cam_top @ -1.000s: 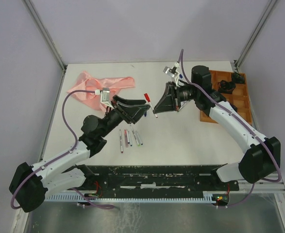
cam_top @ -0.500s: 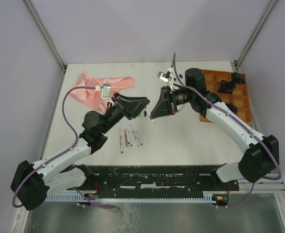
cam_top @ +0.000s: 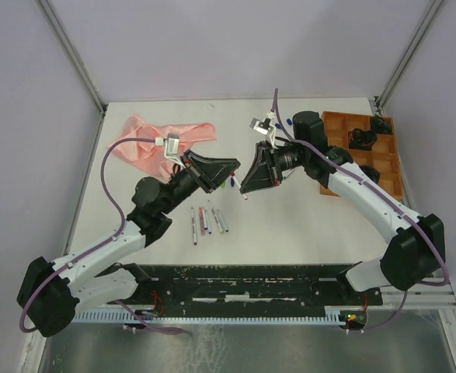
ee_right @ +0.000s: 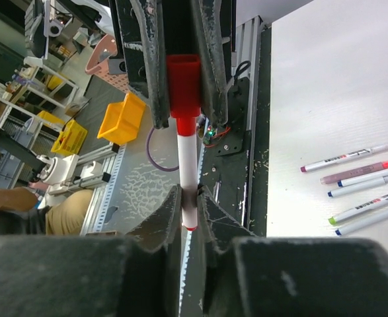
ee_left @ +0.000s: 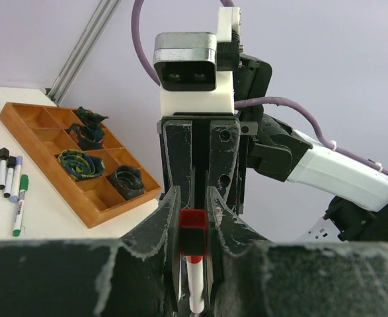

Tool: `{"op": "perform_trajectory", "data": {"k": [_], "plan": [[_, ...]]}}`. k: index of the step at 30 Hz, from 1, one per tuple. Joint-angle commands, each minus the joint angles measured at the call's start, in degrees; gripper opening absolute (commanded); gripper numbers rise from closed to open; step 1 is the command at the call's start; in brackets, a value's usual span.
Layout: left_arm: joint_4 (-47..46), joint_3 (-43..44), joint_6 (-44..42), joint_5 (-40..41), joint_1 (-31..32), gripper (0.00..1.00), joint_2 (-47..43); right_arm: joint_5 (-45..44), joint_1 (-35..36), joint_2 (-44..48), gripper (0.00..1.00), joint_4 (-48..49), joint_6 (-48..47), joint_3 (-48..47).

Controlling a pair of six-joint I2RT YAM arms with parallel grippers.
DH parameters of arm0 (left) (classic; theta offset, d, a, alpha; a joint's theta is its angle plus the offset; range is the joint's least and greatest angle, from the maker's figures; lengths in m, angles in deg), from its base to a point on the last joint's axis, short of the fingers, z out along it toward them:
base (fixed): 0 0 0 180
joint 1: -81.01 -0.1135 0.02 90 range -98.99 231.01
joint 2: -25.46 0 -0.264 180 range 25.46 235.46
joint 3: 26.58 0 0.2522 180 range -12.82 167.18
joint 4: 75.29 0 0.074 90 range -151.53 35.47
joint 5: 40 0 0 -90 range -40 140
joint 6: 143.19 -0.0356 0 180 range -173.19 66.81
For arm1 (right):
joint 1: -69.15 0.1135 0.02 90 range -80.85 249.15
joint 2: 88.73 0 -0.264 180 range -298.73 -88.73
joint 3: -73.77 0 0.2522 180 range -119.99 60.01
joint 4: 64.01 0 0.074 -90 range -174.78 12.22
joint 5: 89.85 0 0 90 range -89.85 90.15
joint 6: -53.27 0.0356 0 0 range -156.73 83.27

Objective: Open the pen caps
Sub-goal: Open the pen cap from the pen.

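Observation:
A white-barrelled pen with a red pen cap (ee_right: 183, 84) hangs in the air between my two grippers, above the middle of the table. My left gripper (ee_left: 195, 228) is shut on the red cap (ee_left: 195, 230), one finger on each side, and the white barrel (ee_left: 195, 284) runs out below it. My right gripper (ee_right: 189, 206) is opening around the far end of the barrel (ee_right: 188, 155). In the top view the left gripper (cam_top: 231, 172) and the right gripper (cam_top: 245, 186) meet tip to tip. Several more pens (cam_top: 209, 221) lie on the table beneath them.
A pink cloth (cam_top: 161, 138) lies at the back left. At the back right stands a wooden compartment tray (cam_top: 344, 123) holding dark coiled items, with a few pens (ee_left: 11, 179) beside it. Loose pens (ee_right: 355, 177) lie side by side near the front.
The right arm has carried the pen leftward toward the left gripper. The left jaws, wide apart before, have closed round the red cap.

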Motion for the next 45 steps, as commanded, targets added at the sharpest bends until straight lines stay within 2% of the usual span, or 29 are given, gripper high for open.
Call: {"op": "perform_trajectory", "data": {"k": [1,5,10,12,15,19,23,24,27,28,31,38,45], "plan": [[-1.4,1.1,0.4,-2.1,-0.3,0.03,-0.5,-1.1,0.1,1.2,0.27,0.3,-1.1,-1.3],[-2.9,0.5,0.7,-1.9,-0.2,0.03,0.6,-2.7,0.1,1.7,0.44,0.7,-0.7,-0.5],[-5.4,0.2,1.5,-1.7,-0.3,0.03,2.7,-3.9,0.7,2.0,0.49,9.9,6.4,2.8],[-5.8,0.1,1.5,-1.4,-0.2,0.03,3.1,-4.4,1.3,2.0,0.49,10.3,6.7,3.0],[-5.7,0.1,1.1,-0.7,-0.2,0.03,2.9,-4.9,2.0,1.7,0.41,9.8,6.2,3.0],[-4.6,-0.2,-0.1,0.8,-0.2,0.03,1.8,-4.8,2.1,1.2,0.19,7.7,5.1,2.0],[-3.9,-0.7,0.5,0.8,-0.2,0.03,1.0,-4.4,2.1,1.5,0.01,5.6,3.7,0.9],[-3.8,-0.9,0.8,0.5,-0.2,0.09,0.9,-4.4,2.0,1.6,0.00,5.6,3.7,0.9],[-4.7,-2.3,2.1,-0.2,-0.2,0.38,0.3,-4.4,1.7,1.8,0.00,5.5,3.9,0.8],[-4.8,-2.7,2.3,-0.3,-0.2,0.44,0.0,-4.3,1.5,1.8,0.00,5.4,4.0,0.8],[-4.4,-3.8,2.4,-0.1,-0.3,0.51,-1.0,-4.2,1.0,1.8,0.00,5.6,4.2,0.7],[-3.5,-3.9,2.4,-0.4,-0.2,0.51,-1.3,-4.1,0.9,1.5,0.00,5.6,4.3,0.7],[-3.6,-2.7,2.5,-1.4,-0.2,0.46,0.3,-3.8,0.9,1.1,0.00,5.9,4.6,0.9]]}}
